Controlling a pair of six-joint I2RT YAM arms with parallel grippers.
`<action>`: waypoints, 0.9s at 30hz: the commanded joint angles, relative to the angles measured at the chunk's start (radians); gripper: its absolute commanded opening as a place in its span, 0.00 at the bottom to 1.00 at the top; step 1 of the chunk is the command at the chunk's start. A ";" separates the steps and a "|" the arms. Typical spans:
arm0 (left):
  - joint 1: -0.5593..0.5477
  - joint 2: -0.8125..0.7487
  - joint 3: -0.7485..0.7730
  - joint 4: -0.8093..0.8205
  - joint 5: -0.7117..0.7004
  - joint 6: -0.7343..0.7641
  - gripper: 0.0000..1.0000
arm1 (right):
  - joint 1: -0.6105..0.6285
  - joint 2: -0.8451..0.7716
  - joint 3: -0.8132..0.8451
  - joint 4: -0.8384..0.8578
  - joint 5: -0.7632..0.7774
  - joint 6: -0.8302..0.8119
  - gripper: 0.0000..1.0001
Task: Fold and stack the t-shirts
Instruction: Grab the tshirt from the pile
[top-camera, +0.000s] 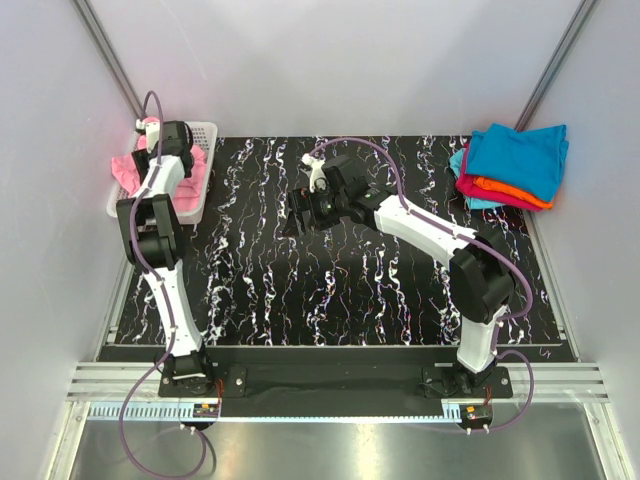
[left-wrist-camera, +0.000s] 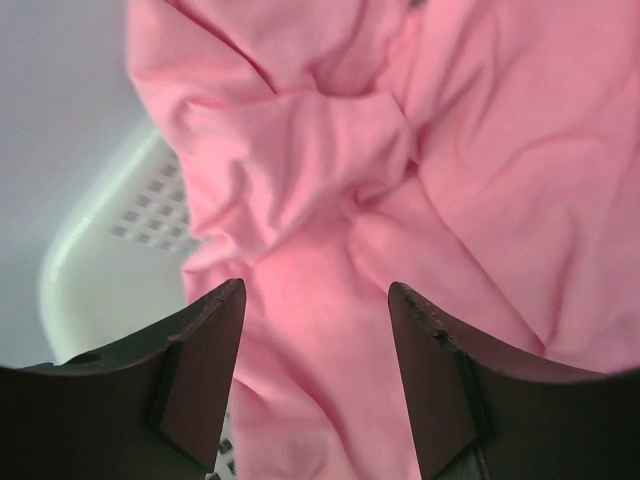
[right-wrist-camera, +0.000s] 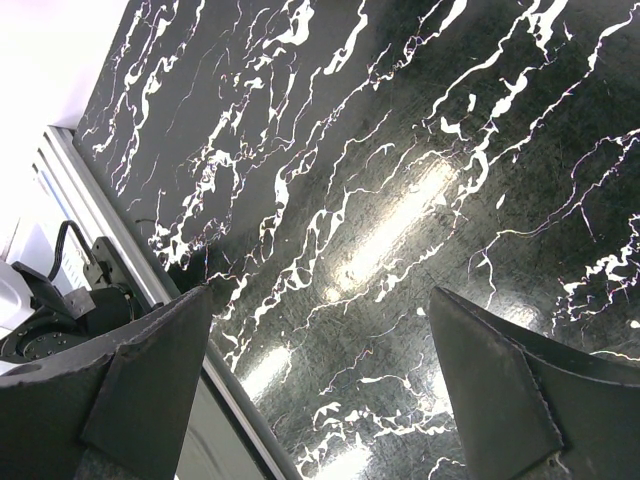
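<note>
Left gripper (left-wrist-camera: 315, 290), jaws apart, hovers over the crumpled bright pink cloth t-shirt (left-wrist-camera: 420, 150) in the white plastic mesh basket (left-wrist-camera: 110, 250), upper left of the top view. Right gripper (right-wrist-camera: 320, 292) is spread wide, empty. A shallow pinch could slip off, or snag the mesh.

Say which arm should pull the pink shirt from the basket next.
Left. The left tool hangs open right over the crumpled pink t-shirt in the white basket. The right tool is open too, but over the table, far from the basket.
</note>
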 joint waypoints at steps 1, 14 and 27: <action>0.016 0.017 0.084 0.038 -0.149 0.053 0.65 | -0.010 -0.011 0.025 0.020 -0.028 0.000 0.96; 0.131 0.052 0.125 -0.016 -0.070 0.021 0.66 | -0.021 -0.011 0.048 0.014 -0.056 0.014 0.95; 0.171 0.118 0.154 -0.049 0.222 -0.005 0.68 | -0.025 -0.005 0.080 0.008 -0.093 0.040 0.95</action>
